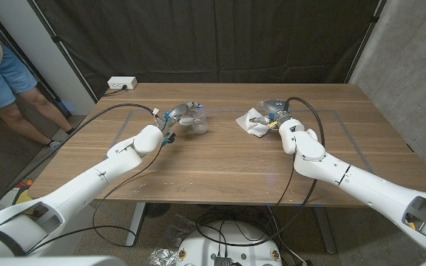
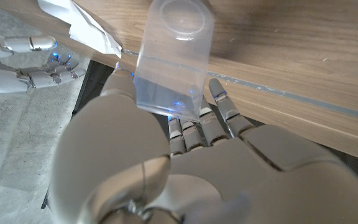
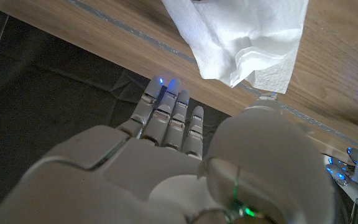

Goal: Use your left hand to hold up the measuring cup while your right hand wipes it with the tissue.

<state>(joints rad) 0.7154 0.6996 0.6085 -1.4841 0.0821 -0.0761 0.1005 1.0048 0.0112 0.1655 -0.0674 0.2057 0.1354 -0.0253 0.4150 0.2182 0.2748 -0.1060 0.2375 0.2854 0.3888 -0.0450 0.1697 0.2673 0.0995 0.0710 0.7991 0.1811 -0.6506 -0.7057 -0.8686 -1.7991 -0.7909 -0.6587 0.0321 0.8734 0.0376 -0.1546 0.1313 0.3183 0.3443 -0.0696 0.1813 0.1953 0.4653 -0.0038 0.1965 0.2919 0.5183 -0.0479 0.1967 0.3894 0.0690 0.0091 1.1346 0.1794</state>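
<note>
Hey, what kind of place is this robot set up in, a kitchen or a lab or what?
Most likely a lab or test room, not a kitchen: a bare wooden table stands before a black curtain, a white power strip lies at its far corner, and cables trail underneath.

Both hands (image 1: 174,122) (image 1: 274,114) forward, fingers (image 3: 166,112) extended.

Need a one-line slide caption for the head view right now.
Left hand at the clear measuring cup, right hand beside the white tissue on the wooden table.
</note>
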